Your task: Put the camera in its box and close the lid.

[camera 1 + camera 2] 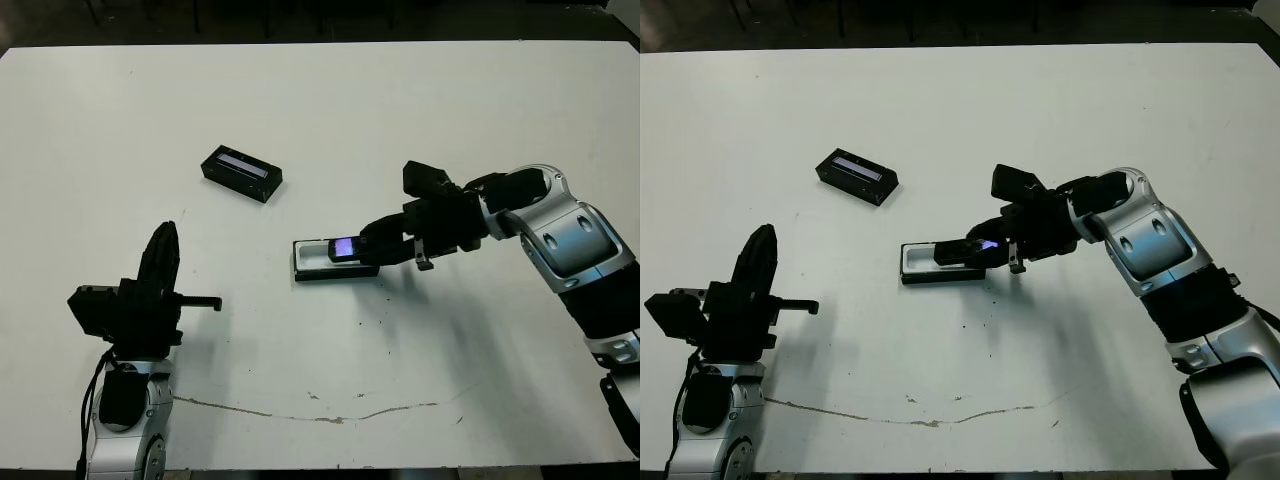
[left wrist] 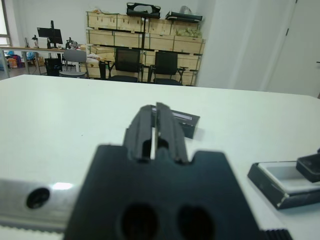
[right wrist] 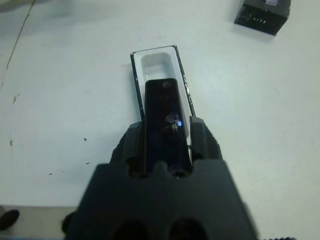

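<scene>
Black and glossy, the slim oblong camera (image 3: 164,120) sits clamped between our right gripper (image 1: 372,243) fingers, hovering over the shallow white-lined box (image 1: 312,259). It looks rigid, light and slippery; we judge the long edges the safest hold. The strip-topped black lid (image 1: 241,173) lies at ten o'clock. Our left gripper (image 2: 155,131) is closed, empty.

No text, brand or number can be read with certainty anywhere. The lid (image 3: 262,15), far ahead of the right gripper (image 3: 167,137), has some small pale marks on its side wall, but they are too blurred to read. The camera (image 3: 165,117), between this gripper's fingers, shows only a small bluish glint, not a label. The box (image 3: 155,62) under it is plain.
</scene>
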Robot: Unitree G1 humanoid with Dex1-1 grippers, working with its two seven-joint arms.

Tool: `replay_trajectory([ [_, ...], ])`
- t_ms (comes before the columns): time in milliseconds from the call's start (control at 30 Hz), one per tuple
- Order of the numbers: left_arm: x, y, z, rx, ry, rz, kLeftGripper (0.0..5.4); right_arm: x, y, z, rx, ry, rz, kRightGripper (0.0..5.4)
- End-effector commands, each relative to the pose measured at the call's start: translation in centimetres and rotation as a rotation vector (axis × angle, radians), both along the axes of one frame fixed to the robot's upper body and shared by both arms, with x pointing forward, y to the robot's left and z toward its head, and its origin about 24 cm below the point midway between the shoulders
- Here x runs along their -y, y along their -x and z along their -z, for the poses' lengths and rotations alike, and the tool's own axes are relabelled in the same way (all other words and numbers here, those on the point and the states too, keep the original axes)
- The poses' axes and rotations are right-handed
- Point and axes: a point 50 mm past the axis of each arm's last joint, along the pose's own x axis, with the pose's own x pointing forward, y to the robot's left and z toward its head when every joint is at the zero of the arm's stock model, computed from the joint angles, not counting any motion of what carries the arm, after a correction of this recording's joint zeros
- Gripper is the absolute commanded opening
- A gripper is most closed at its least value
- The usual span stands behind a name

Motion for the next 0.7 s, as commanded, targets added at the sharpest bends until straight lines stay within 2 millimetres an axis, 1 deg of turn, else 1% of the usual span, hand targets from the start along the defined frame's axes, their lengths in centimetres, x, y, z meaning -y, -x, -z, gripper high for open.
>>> replay_trajectory([
  [33, -0.1, 0.1, 0.6, -0.039, -0.005, -0.01, 0.0, -0.4, -0.2, 0.4, -0.024, 0.026, -0.007, 0.93],
  [367, 0.0, 0.3, 0.6, -0.044, -0.003, -0.013, 0.0, -1.7, -0.5, 0.3, 0.038, 0.093, -0.063, 0.93],
  [700, 0.2, 0.3, 0.8, -0.045, 0.007, -0.012, 0.0, -3.6, -0.8, 0.2, 0.09, 0.152, -0.135, 0.93],
])
